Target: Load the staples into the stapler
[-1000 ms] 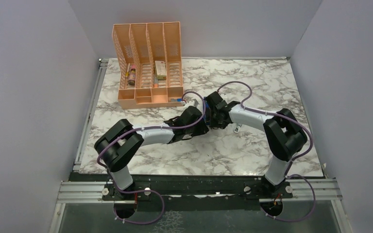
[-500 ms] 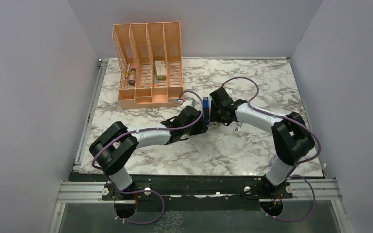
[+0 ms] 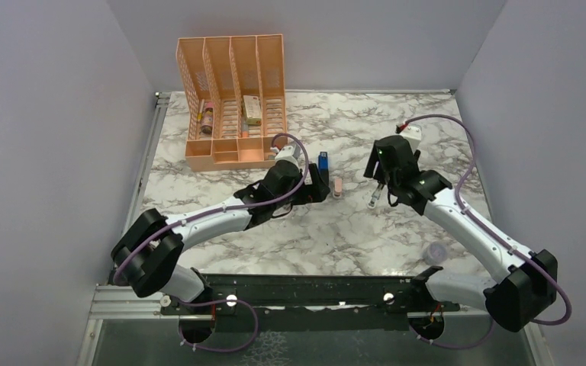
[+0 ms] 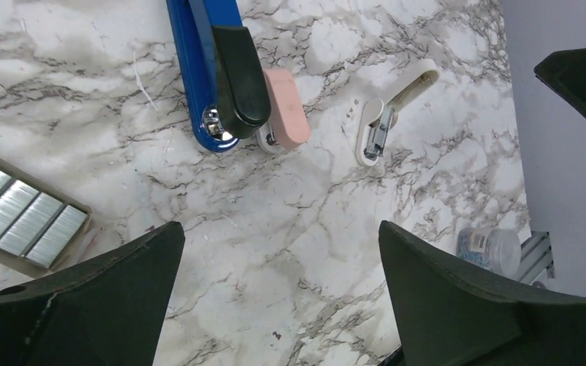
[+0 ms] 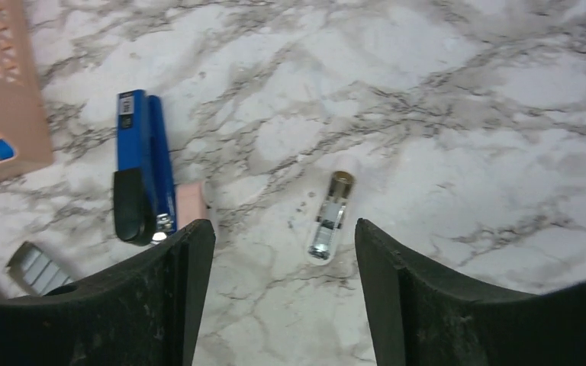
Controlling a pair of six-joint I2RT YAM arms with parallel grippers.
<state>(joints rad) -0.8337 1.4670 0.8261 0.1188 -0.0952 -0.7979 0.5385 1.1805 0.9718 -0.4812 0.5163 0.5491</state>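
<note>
The blue stapler (image 4: pixel 202 76) with its black top arm lies flat on the marble, free of both grippers; it also shows as the stapler (image 3: pixel 323 162) and stapler (image 5: pixel 143 160). The staples (image 4: pixel 23 215) are silvery strips in a small tray at the left edge of the left wrist view, and the same staples (image 5: pixel 37 267) show at the lower left of the right wrist view. My left gripper (image 4: pixel 281 232) is open over bare marble just short of the stapler. To the stapler's right, over the table, my right gripper (image 5: pixel 284 227) stands open and empty.
A small pink stapler stands just beside the blue stapler. A white clip-like piece (image 5: pixel 330 217) lies to its right. The orange desk organizer (image 3: pixel 233 107) stands at the back left. A small jar (image 3: pixel 435 252) sits near the front right.
Both grippers opened and pulled away from the stapler, which now lies alone on the table. The right arm swung back to the right; the left arm drew slightly left.
</note>
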